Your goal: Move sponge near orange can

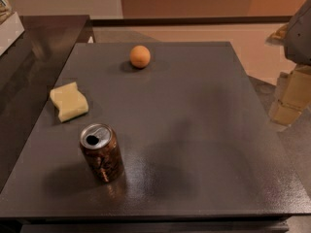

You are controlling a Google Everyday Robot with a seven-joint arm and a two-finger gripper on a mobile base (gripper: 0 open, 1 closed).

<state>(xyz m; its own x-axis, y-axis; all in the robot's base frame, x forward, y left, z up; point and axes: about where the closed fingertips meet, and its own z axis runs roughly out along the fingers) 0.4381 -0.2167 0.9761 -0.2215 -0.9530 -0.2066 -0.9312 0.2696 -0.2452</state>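
Note:
The pale yellow sponge (69,101) lies flat on the dark grey table (194,130), near its left edge. The brownish-orange can (101,152) stands upright in front of the sponge, near the front left, with a silver top and dark drinking hole; a short gap separates the two. My gripper (290,97) hangs at the far right of the view, beyond the table's right edge, well away from both sponge and can, and holds nothing.
A small round orange fruit (140,56) sits at the back middle of the table. A darker counter (29,57) adjoins the table on the left. The floor shows past the right edge.

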